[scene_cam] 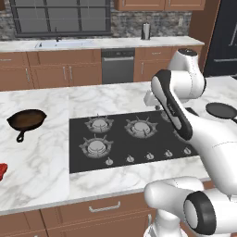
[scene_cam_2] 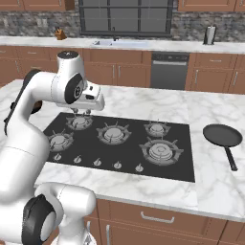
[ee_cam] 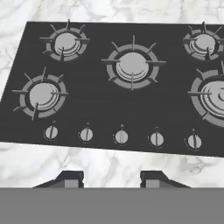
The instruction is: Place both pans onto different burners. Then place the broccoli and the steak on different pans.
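Note:
The rust-brown pan [scene_cam: 26, 119] lies on the marble counter left of the black cooktop [scene_cam: 118, 159], handle toward the front. Right of the cooktop, the near-black pan [scene_cam: 221, 110] [scene_cam_2: 222, 135] rests on the counter. A bit of the red steak [scene_cam: 2, 170] shows at the left edge, in front of the brown pan. The broccoli is out of view. All burners [ee_cam: 132, 65] [scene_cam_2: 114, 132] are bare. My gripper [ee_cam: 111, 178] [scene_cam_2: 81, 112] hovers above the cooktop's front middle part, open, with nothing between its fingertips [ee_cam: 70, 177].
A row of small knobs [ee_cam: 121, 137] runs along the cooktop's front edge. Marble counter [scene_cam: 41, 152] spreads on both sides. Far behind are a sink [scene_cam_2: 117, 43], a dishwasher [scene_cam: 117, 65] and a metal canister [scene_cam: 146, 31].

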{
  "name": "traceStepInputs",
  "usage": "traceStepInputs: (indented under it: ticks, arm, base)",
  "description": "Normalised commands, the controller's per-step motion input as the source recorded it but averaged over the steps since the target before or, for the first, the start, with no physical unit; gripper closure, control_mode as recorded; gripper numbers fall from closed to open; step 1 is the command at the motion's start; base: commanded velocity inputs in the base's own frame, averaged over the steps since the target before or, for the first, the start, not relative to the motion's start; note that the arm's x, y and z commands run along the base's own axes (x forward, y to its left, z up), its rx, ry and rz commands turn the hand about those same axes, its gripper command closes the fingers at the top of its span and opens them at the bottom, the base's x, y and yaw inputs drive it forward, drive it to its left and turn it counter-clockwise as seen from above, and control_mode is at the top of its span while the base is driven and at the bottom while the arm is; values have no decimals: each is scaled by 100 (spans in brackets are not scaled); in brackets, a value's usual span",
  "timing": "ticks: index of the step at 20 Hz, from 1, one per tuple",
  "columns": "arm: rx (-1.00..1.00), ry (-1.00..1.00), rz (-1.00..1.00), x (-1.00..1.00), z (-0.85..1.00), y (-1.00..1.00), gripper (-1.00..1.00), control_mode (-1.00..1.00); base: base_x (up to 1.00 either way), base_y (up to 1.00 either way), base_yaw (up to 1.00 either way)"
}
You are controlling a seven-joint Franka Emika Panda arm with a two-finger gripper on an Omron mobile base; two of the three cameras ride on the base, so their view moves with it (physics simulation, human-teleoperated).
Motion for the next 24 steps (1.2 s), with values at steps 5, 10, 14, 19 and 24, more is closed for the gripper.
traceStepInputs:
  ticks: [5,10,14,19,24]
  arm:
    - [0,0,0,0,0,-30,-100,-100]
    - [0,0,0,0,0,-69,-100,-100]
    - [0,0,0,0,0,-74,-100,-100]
    - [-2,1,0,0,0,-68,-100,-100]
    - [0,12,0,1,0,-65,-100,-100]
  base:
    - [0,0,0]
    - [0,0,0]
    - [0,0,0]
    - [0,0,0]
    - [0,0,0]
